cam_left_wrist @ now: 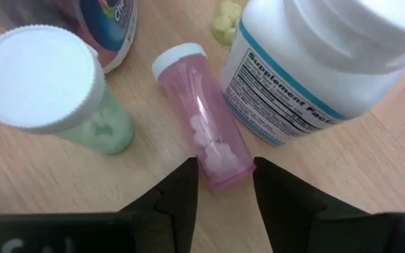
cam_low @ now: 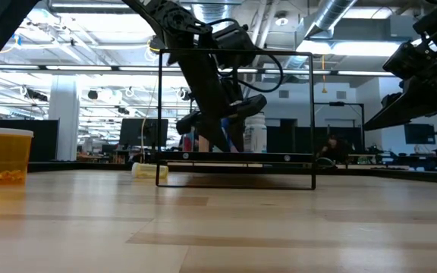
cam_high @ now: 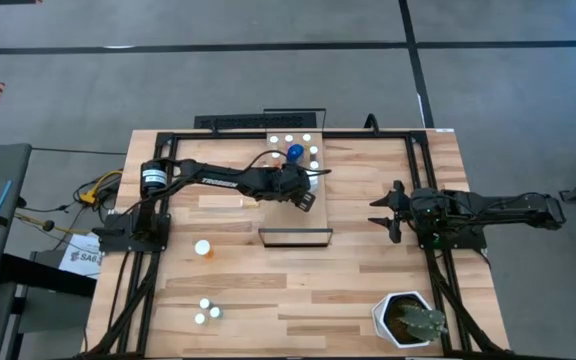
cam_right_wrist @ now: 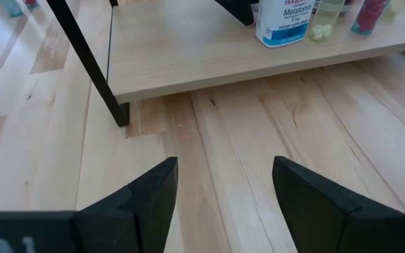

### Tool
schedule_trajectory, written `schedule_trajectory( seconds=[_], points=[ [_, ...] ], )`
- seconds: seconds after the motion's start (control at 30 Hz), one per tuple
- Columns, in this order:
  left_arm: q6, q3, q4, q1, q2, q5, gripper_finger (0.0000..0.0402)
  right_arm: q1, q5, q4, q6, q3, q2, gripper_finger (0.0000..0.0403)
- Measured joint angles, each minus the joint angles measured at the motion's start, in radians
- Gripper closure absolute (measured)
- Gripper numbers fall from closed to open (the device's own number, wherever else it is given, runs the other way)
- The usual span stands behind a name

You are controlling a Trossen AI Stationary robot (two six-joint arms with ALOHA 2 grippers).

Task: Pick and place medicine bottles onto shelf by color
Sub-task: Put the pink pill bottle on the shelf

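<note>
Plank tabletop [cam_high: 348, 270] — light wood — under an open hall's ceiling ducts [cam_low: 340, 15].

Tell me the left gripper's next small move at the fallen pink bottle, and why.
Probably finish closing, then lift gently. The left gripper is over the shelf with its fingers on either side of the base of the pink bottle, which lies on its side between a green-tinted bottle and a big white supplement bottle. Whether the fingers touch it yet, I cannot tell.
</note>
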Motion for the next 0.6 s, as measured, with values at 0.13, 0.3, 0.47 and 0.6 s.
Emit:
schedule_trajectory(
  seconds=[0.13,0.3,0.47,0.6],
  points=[
    [0.000,0.000,-0.010,-0.006,0.000,-0.002,0.0291,0.000,0.000,0.000,0.000,0.000,0.000,0.0147],
    [0.008,-0.001,-0.025,-0.018,-0.009,-0.006,0.0295,0.000,0.000,0.000,0.000,0.000,0.000,0.0147],
    [0.011,-0.002,-0.058,-0.039,-0.045,-0.051,0.0295,0.000,0.000,-0.003,0.000,0.000,0.000,0.0147],
    [0.011,-0.002,-0.103,-0.058,-0.079,-0.093,0.0295,0.000,0.000,-0.004,0.000,0.000,0.000,0.0147]
  ],
)
